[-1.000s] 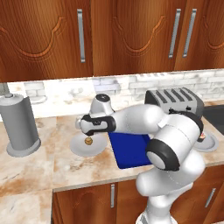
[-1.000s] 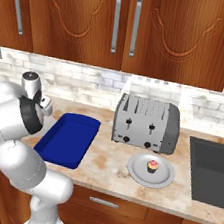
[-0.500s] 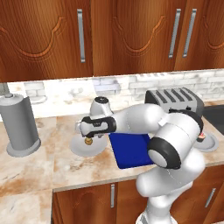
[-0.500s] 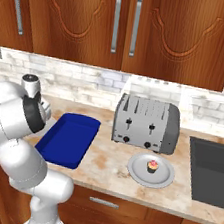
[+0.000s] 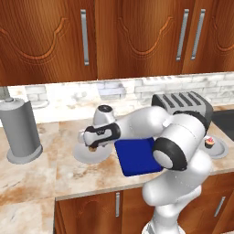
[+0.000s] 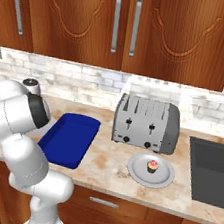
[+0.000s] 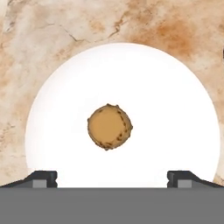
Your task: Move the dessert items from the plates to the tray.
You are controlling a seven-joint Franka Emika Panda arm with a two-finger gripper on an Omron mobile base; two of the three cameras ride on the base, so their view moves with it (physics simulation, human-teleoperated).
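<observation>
Pastry [image 7: 109, 127], a small tan-brown ball, sits at the centre of the left plate [image 7: 175, 87], beside the blue tray [image 5: 139, 156]. It looks light, crumbly and apt to roll; grip gently across its widest middle. Gripper [image 7: 112, 177] hovers above, jaws spread wide, empty.

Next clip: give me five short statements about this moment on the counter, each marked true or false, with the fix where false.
1. The gripper is open above the brown pastry. True.
2. The pastry lies in the blue tray. False: it sits on a round plate.
3. The cupcake sits on a plate in front of the toaster. True.
4. The gripper holds the cupcake. False: it holds nothing.
5. The tray holds no dessert. True.
</observation>
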